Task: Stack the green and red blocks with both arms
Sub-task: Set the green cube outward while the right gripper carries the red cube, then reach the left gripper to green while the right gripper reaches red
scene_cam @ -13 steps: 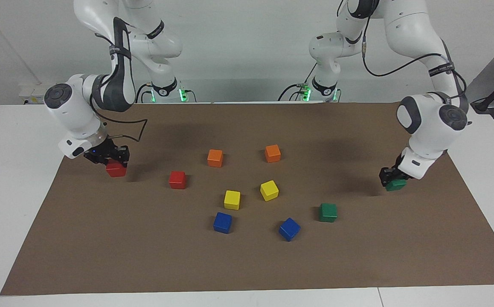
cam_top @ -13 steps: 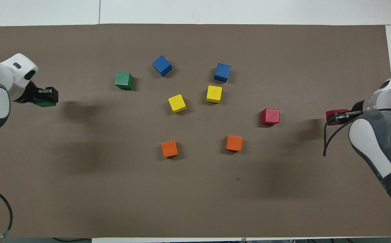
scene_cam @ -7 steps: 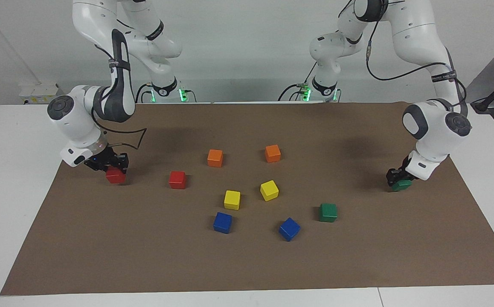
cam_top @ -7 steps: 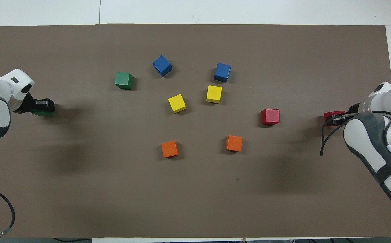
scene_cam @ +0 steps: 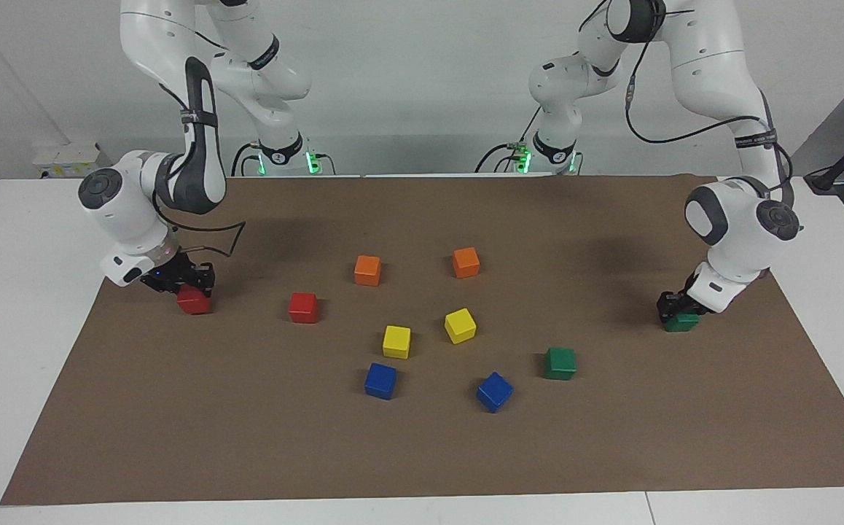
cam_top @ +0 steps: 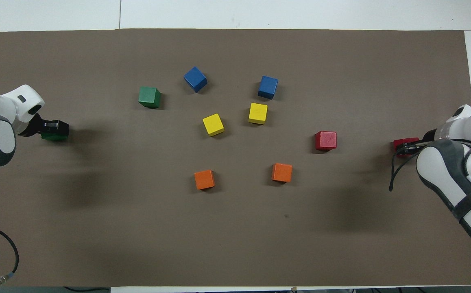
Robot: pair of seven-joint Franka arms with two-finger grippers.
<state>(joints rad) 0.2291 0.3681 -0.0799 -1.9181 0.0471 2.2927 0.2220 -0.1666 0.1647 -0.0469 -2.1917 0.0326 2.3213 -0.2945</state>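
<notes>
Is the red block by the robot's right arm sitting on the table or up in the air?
On the table: the red block rests on the brown mat, under the right gripper.

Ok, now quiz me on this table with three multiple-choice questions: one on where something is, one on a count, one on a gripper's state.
1. The loose green block lies:
A. toward the left arm's end of the table
B. toward the right arm's end of the table
C. on top of another cube

2. How many orange cubes are there?
A. one
B. two
C. three

3. The right gripper is:
A. open, holding nothing
B. shut on a red block
C. out of sight

Answers:
1 A: it sits alone on the side where the left arm comes in.
2 B: two are visible, side by side, nearest the robots.
3 B: its fingertips clamp the red block at the right arm's end.
</notes>
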